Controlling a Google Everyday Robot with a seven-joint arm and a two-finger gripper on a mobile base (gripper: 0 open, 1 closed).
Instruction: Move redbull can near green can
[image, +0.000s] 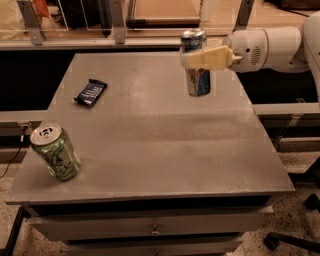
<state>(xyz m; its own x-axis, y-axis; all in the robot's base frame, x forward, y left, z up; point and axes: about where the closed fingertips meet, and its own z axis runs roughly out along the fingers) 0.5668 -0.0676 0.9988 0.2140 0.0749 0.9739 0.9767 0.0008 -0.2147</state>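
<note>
The redbull can is slim, silver and blue with a red mark. It hangs upright above the far right part of the grey table. My gripper reaches in from the right and is shut on the redbull can around its upper part. The green can is stout and light green with dark markings. It stands at the near left corner of the table, far from the gripper, leaning slightly.
A dark blue snack bar lies on the far left part of the table. My white arm stretches in from the right edge. A drawer front lies under the table's front edge. Shelving stands behind the table.
</note>
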